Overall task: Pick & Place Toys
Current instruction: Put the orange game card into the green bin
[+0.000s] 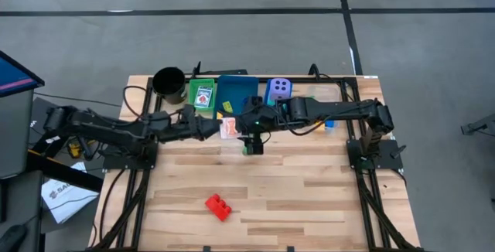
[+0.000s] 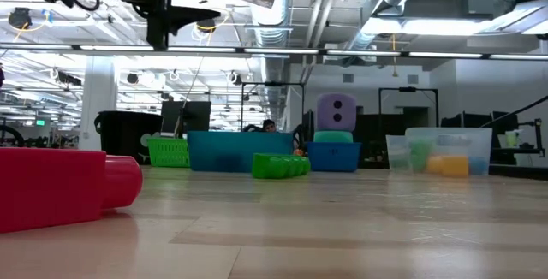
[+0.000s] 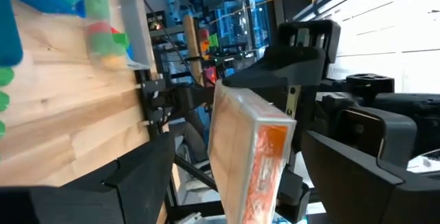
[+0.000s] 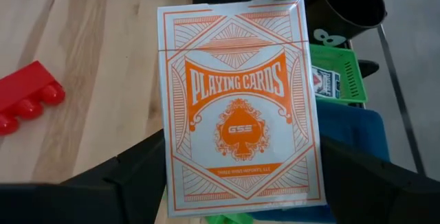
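Right claw (image 4: 240,183) gripping one orange card pack (image 4: 239,107), left claw (image 3: 234,176) spread open around it, one red brick (image 1: 218,206).

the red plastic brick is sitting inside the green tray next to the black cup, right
No. The red plastic building brick lies on the bare wooden table, near its front edge, far from the green tray, which does sit beside the black cup. The high view shows it.
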Motion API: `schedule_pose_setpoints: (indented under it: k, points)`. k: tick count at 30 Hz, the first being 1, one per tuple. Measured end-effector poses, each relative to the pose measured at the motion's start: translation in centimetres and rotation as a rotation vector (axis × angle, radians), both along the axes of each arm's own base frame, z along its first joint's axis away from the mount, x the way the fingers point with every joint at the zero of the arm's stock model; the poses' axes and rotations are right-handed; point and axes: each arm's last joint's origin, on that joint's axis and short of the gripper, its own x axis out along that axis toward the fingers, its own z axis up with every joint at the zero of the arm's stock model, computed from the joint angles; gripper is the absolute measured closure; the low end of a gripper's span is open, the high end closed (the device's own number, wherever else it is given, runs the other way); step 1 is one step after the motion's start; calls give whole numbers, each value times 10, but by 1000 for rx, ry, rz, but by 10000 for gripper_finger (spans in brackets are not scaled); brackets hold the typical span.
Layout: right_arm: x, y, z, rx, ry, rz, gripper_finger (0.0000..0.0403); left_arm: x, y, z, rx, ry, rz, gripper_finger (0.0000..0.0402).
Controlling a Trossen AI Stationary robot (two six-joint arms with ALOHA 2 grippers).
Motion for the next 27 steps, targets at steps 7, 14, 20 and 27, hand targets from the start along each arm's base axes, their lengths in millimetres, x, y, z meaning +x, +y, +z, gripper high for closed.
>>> schedule_pose_setpoints:
  k: [7,14,20,27]
  points:
    - [0,0,0,10,2,-4,89,10,-1,-9,-46,19,-45,92]
    - [0,0,0,36,-6,-26,88,14,0,-10,-38,3,-34,133]
    - [1,1,0,77,-27,-68,76,14,0,-8,-7,-3,-27,282]
    - [0,5,0,74,-30,-61,76,14,0,-8,56,9,-21,341]
